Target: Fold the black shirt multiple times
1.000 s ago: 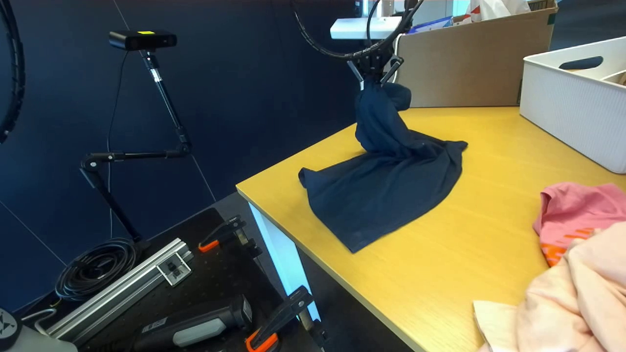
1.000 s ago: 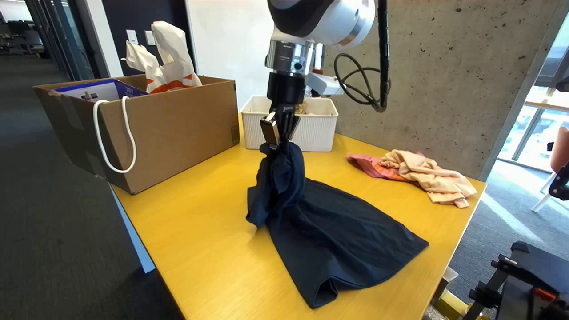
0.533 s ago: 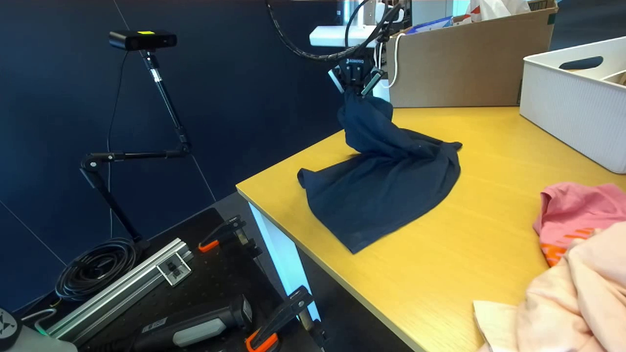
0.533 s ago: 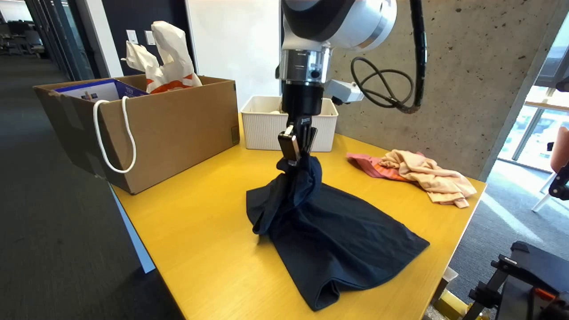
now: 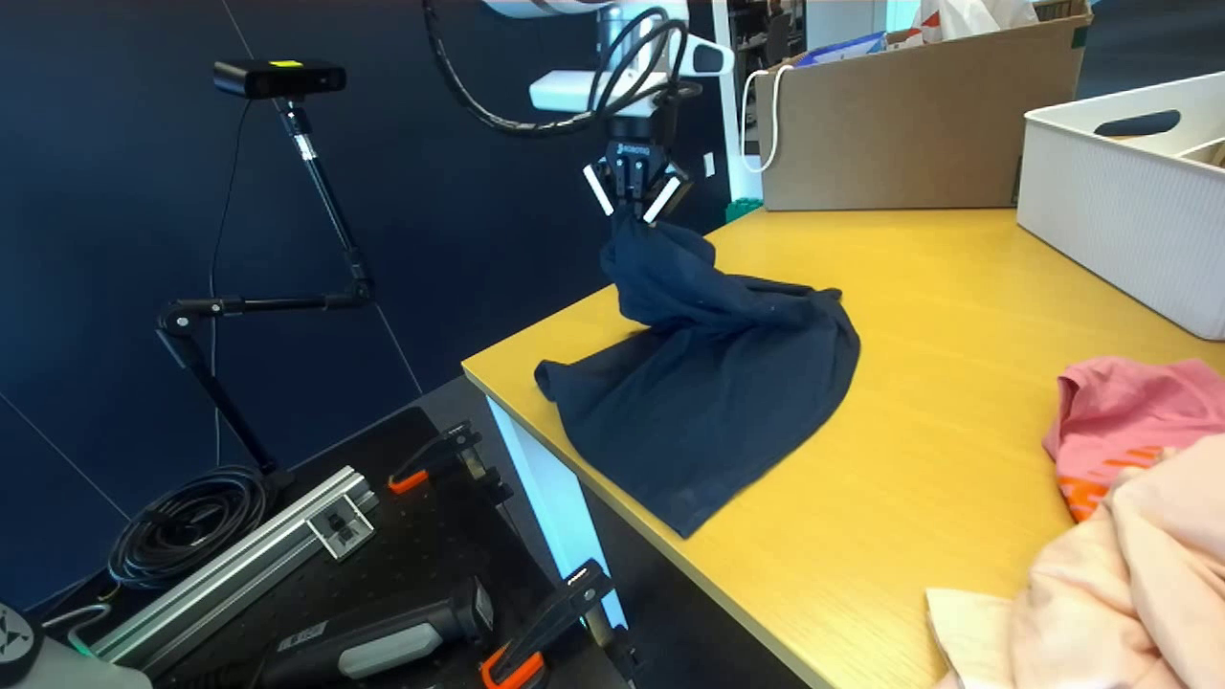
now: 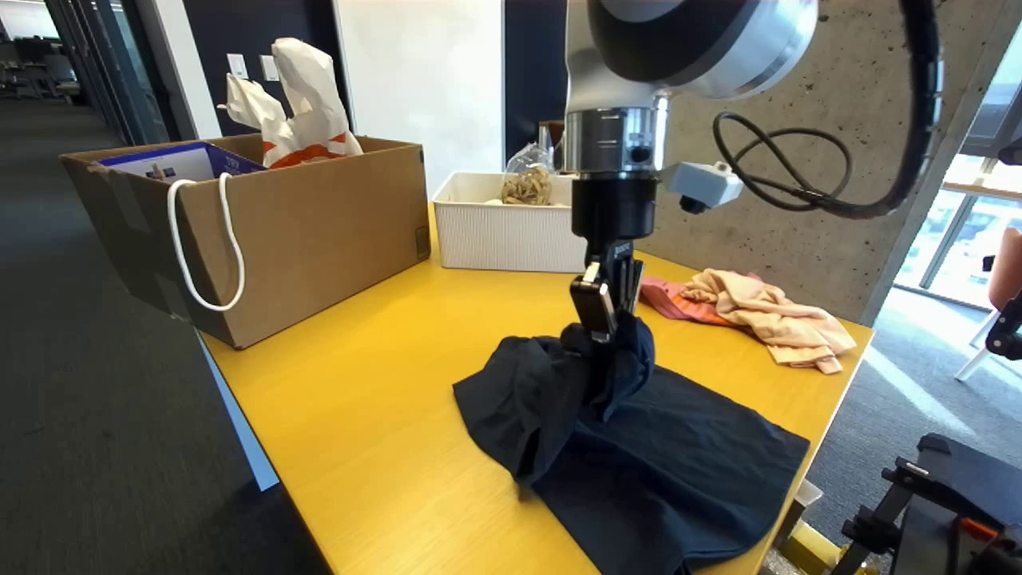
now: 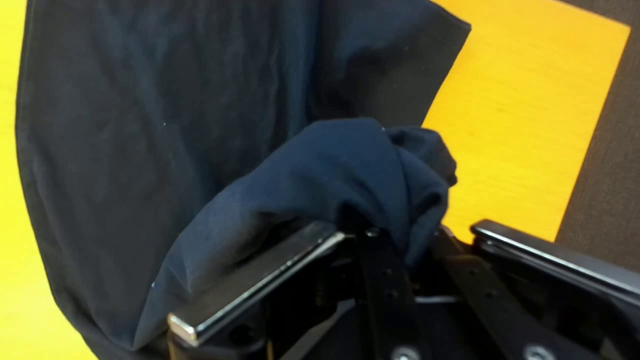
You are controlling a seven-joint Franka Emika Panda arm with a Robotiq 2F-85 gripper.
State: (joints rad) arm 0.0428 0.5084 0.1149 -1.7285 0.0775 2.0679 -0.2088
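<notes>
On a yellow table [image 5: 957, 383], a gripper [image 5: 629, 212] pinches the rumpled black shirt [image 5: 713, 392] at 12 o'clock in an exterior view.

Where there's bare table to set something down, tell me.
The table lies bare between the black shirt and cardboard box, and between shirt and pink cloth. Crowded: beneath the gripper holding the shirt, and where the peach cloth overlaps the pink.

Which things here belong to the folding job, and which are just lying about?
Part of the job:
black shirt, partly lifted
jaws, closed on its bunched fabric

Apparently just lying about:
pink cloth
pale peach cloth
cardboard box
white ribbed storage bin
coiled black cable
</notes>
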